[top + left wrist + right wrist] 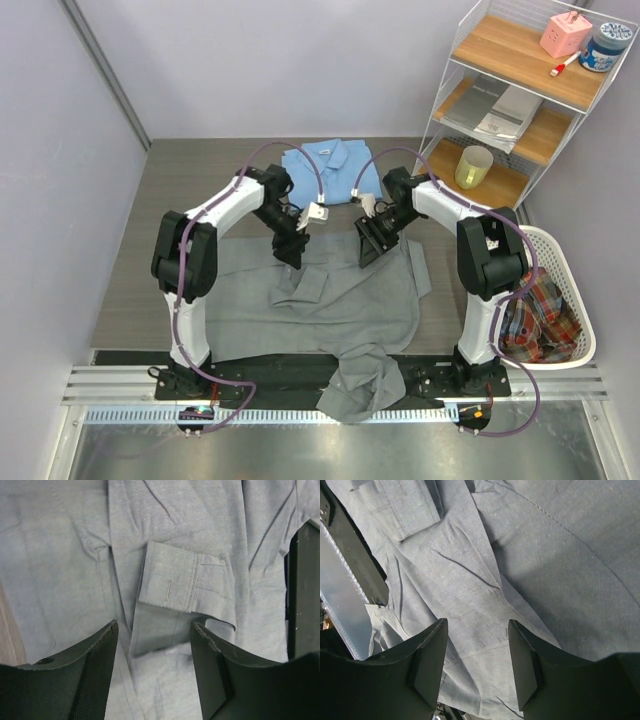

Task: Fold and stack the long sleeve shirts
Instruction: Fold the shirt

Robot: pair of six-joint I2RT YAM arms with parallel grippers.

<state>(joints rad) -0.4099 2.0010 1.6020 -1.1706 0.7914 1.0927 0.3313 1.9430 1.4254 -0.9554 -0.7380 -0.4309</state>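
The grey long sleeve shirt (330, 305) lies spread over the middle of the table. One sleeve is folded across it and a part hangs over the near edge (360, 390). The light blue long sleeve shirt (325, 165) lies folded at the back. My left gripper (291, 250) hovers over the grey shirt's upper left. Its jaws are open with nothing between them (152, 626), just short of the buttoned cuff (185, 582). My right gripper (372, 240) hangs over the shirt's upper right, open and empty (477, 624), with grey cloth (470, 580) below it.
A wire shelf (520, 100) stands at the back right with a yellow cup (474, 167), papers, a pink block and a blue-lidded jar. A white basket (560, 300) holding plaid cloth sits at the right edge. A metal rail (320, 385) runs along the near edge.
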